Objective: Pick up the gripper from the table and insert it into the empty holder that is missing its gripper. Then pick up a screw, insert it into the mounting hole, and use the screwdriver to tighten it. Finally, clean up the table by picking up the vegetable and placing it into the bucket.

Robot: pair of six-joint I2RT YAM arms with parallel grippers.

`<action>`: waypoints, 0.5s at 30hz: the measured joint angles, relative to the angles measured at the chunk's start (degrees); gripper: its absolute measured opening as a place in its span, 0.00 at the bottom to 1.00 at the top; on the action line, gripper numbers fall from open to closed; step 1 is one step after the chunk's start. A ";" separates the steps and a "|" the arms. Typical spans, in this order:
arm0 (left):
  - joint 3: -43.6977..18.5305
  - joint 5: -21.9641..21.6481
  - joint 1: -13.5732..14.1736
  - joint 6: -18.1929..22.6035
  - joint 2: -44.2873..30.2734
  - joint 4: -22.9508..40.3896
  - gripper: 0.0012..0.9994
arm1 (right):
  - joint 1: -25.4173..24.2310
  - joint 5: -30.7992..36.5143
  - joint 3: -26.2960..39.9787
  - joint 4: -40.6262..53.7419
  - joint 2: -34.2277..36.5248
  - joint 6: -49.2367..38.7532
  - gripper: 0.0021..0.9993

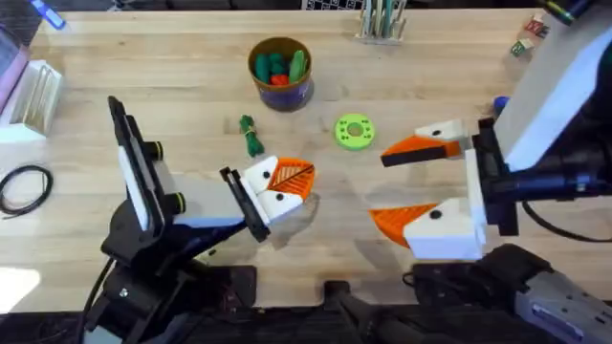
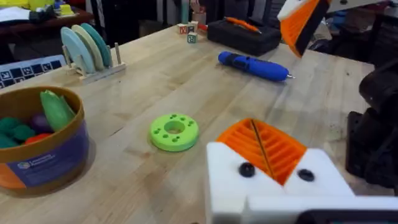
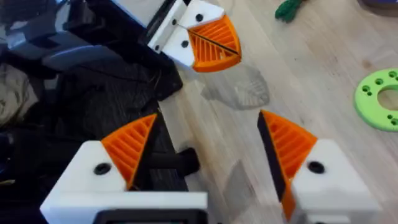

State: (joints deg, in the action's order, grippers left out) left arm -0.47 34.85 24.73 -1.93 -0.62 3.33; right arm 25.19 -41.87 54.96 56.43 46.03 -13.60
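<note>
My left gripper [image 1: 292, 180] [image 2: 264, 152] [image 3: 214, 40] hovers low over the table's middle, shut, its two orange ribbed pads pressed together. My right gripper [image 1: 382, 186] [image 3: 208, 124] stands open to its right, nothing between its fingers. All white finger blocks in view carry orange wedges. The loose gripper, the empty holder and a screw are out of view. The vegetable [image 1: 251, 136] [image 3: 289, 7] lies just beyond the left gripper. The bucket [image 1: 280, 91] [image 2: 43, 155] stands behind it, holding toy vegetables. The blue screwdriver [image 2: 252, 65] [image 1: 499, 103] lies at the right, partly behind the right arm.
A lime-green disc [image 1: 354, 132] [image 2: 174, 132] [image 3: 379, 99] lies between the grippers and the bucket. A black cable [image 1: 24, 186] and a white rack [image 1: 33, 96] sit at the left edge. A plate rack [image 2: 87, 50], a black case [image 2: 242, 34] and small blocks [image 1: 529, 36] stand at the back.
</note>
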 joint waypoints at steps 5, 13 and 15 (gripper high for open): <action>0.00 0.00 0.00 0.00 -0.02 0.00 0.01 | 0.00 0.21 0.00 -1.51 1.84 -0.42 0.98; 0.00 0.00 0.00 0.00 -0.01 0.00 0.01 | -3.25 21.10 0.00 -3.14 6.55 1.70 0.98; 0.00 0.00 0.00 0.00 -0.02 0.00 0.01 | -5.73 28.24 0.00 -4.13 8.79 2.12 0.98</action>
State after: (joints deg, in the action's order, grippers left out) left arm -0.47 34.85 24.73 -1.93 -0.64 3.33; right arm 19.46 -13.63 54.96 52.30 54.82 -11.48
